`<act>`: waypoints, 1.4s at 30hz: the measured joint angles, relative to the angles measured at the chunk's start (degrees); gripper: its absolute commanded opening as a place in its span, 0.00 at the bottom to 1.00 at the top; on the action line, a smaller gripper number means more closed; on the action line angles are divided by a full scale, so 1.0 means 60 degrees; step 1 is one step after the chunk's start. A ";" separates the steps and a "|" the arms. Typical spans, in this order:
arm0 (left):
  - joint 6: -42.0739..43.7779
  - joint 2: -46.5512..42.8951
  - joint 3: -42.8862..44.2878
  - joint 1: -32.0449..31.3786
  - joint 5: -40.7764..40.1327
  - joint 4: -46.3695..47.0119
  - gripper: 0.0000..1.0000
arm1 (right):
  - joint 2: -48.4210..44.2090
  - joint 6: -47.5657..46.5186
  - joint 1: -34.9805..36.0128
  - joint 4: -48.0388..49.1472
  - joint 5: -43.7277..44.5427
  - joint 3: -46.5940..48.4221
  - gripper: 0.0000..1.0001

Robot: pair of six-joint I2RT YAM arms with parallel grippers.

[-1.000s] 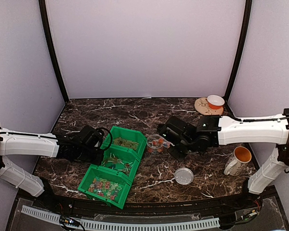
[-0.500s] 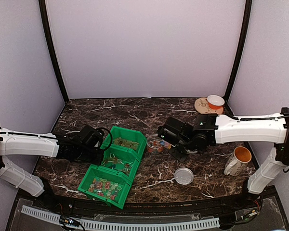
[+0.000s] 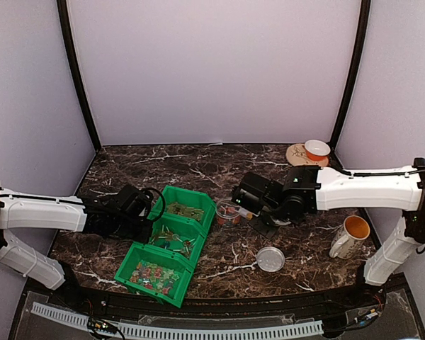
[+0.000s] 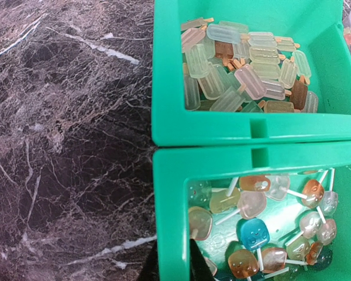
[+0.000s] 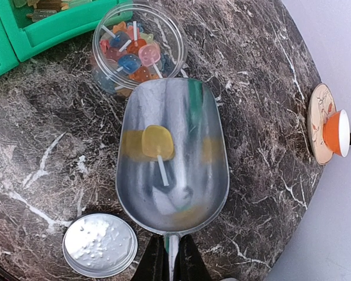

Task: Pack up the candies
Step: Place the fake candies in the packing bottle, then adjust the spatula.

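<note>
Three green bins (image 3: pixel 171 241) stand in a row and hold the candies (image 3: pixel 154 275). In the left wrist view one bin holds ice-lolly shaped candies (image 4: pixel 240 70) and the bin beside it holds lollipop candies (image 4: pixel 269 228). My left gripper (image 4: pixel 172 262) is shut on the green bin's wall (image 4: pixel 172 211); it also shows in the top view (image 3: pixel 143 225). My right gripper (image 5: pixel 172 257) is shut on the handle of a metal scoop (image 5: pixel 187 187). The scoop holds one yellow lollipop candy (image 5: pixel 158 142), and its mouth touches a clear jar (image 5: pixel 137 50) partly filled with candies.
The jar's grey lid (image 5: pixel 99 244) lies on the marble table just in front of the scoop handle. A mug (image 3: pixel 350 236) stands near the right arm. An orange bowl (image 3: pixel 316 149) sits on a coaster at the back right.
My right gripper has barely moved. The left arm and the bins have not moved.
</note>
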 measured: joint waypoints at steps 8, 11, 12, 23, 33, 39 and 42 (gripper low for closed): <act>-0.0004 0.0000 0.0000 -0.0004 -0.0058 -0.0015 0.00 | 0.0000 -0.0135 0.0135 -0.0044 0.0146 0.0138 0.00; -0.0007 0.0000 0.0000 -0.0015 -0.0069 -0.0018 0.00 | -0.0040 -0.0306 0.0168 0.0270 0.0226 0.0095 0.00; -0.0007 0.0000 0.0000 -0.0018 -0.0076 -0.0018 0.00 | -0.0098 -0.0375 0.0175 0.0484 0.0244 0.0026 0.00; -0.0080 -0.0011 0.0000 -0.0026 -0.0087 -0.0098 0.00 | -0.1231 -0.1446 0.0178 0.3949 0.0047 -0.1264 0.00; -0.0390 -0.0645 -0.0055 -0.0026 -0.0062 -0.0623 0.00 | -0.1005 -0.2164 0.0178 0.5639 -0.0146 -0.1319 0.00; -0.0586 -0.0936 -0.0324 -0.0026 0.0047 -0.0841 0.00 | -0.1133 -0.2353 0.0178 0.6601 -0.0477 -0.1909 0.00; -0.0685 -0.0943 -0.0397 -0.0026 0.0135 -0.0911 0.00 | -0.1366 -0.2459 0.0182 0.7100 -0.0714 -0.2426 0.00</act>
